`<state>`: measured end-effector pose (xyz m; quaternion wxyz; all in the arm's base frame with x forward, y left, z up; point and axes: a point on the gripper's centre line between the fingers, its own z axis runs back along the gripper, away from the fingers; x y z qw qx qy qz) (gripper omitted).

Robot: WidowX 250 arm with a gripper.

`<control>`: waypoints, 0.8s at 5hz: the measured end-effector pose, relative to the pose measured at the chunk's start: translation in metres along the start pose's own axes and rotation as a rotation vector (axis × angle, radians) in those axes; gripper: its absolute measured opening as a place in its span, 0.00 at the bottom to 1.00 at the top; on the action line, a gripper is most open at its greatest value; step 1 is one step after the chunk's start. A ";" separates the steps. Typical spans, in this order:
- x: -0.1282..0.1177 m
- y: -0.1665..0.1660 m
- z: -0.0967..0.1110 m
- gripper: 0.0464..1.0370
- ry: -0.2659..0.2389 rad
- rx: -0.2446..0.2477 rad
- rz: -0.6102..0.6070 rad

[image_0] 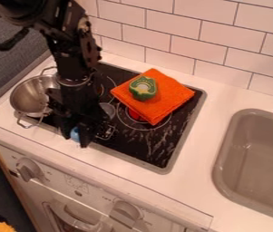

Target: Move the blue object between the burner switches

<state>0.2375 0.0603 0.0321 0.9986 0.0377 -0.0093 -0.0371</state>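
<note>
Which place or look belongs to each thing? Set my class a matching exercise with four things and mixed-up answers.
Things
1. orange cloth
2. green object
3. metal pot
4. blue object

Places and looks
A. silvery, with handles
B. at the lower end of the tool
C. lying on the black stovetop
D. resting on the cloth

Right pairs: 1-C, 2-D, 3-A, 4-B

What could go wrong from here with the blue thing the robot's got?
The blue object could slip from the fingers on either side of it. It's near the front of the counter, so a drop might roll off. The arm, close beside the metal pot, may knock it.
</note>
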 end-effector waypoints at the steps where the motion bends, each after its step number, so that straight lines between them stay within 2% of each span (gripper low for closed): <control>1: 0.000 0.000 -0.004 0.77 0.021 -0.002 -0.001; 2: -0.003 0.001 -0.002 0.97 0.036 0.001 -0.008; 3: 0.004 0.002 0.022 0.97 -0.020 -0.007 -0.015; 4: 0.006 0.023 0.032 0.96 -0.028 -0.028 0.027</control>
